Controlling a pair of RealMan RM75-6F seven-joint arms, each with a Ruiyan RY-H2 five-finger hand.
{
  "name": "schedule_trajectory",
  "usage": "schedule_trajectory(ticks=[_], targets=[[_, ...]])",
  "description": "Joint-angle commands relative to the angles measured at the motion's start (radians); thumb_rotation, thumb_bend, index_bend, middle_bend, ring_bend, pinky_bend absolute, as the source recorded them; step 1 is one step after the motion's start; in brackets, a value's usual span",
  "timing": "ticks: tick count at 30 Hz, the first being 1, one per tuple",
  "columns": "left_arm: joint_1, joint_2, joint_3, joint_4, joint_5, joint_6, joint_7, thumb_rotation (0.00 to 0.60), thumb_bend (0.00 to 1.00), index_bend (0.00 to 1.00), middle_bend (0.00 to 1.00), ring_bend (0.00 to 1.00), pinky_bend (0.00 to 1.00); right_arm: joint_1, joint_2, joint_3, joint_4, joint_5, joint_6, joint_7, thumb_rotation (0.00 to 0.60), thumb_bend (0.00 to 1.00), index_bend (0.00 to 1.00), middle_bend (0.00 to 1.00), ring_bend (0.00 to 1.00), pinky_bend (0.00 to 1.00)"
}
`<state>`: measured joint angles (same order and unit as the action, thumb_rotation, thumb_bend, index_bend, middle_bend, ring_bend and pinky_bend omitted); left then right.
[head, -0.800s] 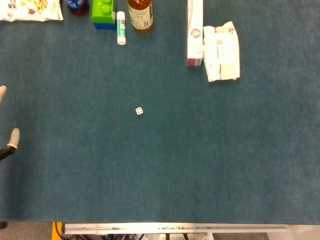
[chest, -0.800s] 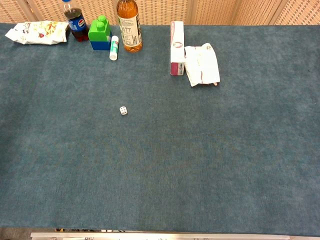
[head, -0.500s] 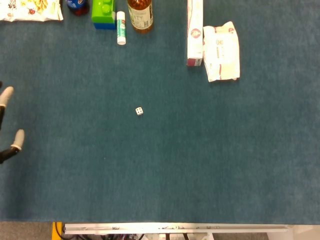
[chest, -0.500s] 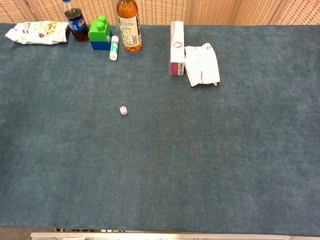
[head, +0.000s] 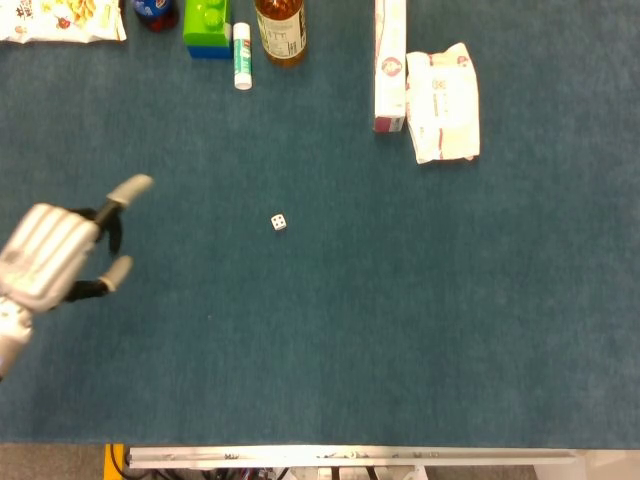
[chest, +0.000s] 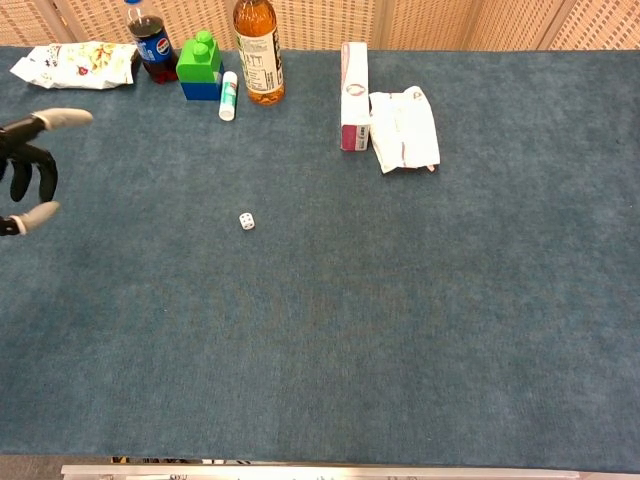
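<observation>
The left hand (head: 55, 255) is coming in from the left edge; a moment ago only its fingertips were showing, and now most of it is hanging over the blue counter (head: 400, 320). Its fingers are spread apart and it is holding nothing. The little white die (head: 278, 222) is sitting alone near the middle of the counter, well apart from the hand and to its right. It has not moved. The right hand is not showing in either view.

To pick up the die well, the hand probably needs to be moving slowly to the right and coming down right over it. The die is tiny, so pinching it gently between the thumb and one finger looks best. Pushing too fast could be knocking it away.
</observation>
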<state>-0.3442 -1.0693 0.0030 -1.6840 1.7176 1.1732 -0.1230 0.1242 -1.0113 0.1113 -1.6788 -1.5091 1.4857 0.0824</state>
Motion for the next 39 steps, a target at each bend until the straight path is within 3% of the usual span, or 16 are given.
schedule_trajectory(ticks=[1, 8, 14, 17, 27, 39], targets=[[-0.16, 0.017, 0.014, 0.027, 0.044, -0.208, -0.111, 0.6, 0.5, 0.1, 0.84, 0.89, 1.0, -0.001, 0.002, -0.001, -0.005, 0.003, -0.001, -0.005, 0.6, 0.36, 0.21, 0.26, 0.14, 0.17], [-0.313, -0.052, 0.002, 0.056, 0.017, -0.4, -0.139, 0.6, 0.67, 0.14, 0.96, 0.99, 1.0, -0.009, 0.009, -0.002, -0.011, 0.016, 0.001, -0.012, 0.6, 0.36, 0.21, 0.26, 0.14, 0.17], [-0.384, -0.103, -0.005, 0.075, -0.035, -0.513, -0.109, 0.6, 0.71, 0.15, 0.97, 1.0, 1.0, -0.01, 0.007, -0.003, -0.006, 0.022, -0.003, -0.007, 0.6, 0.36, 0.21, 0.26, 0.14, 0.17], [-0.431, -0.174, -0.029, 0.108, -0.095, -0.58, -0.077, 0.6, 0.72, 0.14, 0.97, 1.0, 1.0, -0.008, 0.002, -0.006, 0.004, 0.03, -0.016, -0.002, 0.6, 0.36, 0.21, 0.26, 0.14, 0.17], [-0.501, -0.271, -0.063, 0.164, -0.235, -0.655, -0.025, 0.6, 0.72, 0.14, 0.97, 1.0, 1.0, -0.009, -0.002, -0.01, 0.023, 0.039, -0.029, 0.014, 0.6, 0.36, 0.21, 0.26, 0.14, 0.17], [-0.538, -0.309, -0.049, 0.207, -0.351, -0.687, 0.068, 0.6, 0.72, 0.14, 0.97, 1.0, 1.0, -0.021, -0.002, -0.013, 0.042, 0.05, -0.029, 0.037, 0.6, 0.36, 0.21, 0.26, 0.14, 0.17]])
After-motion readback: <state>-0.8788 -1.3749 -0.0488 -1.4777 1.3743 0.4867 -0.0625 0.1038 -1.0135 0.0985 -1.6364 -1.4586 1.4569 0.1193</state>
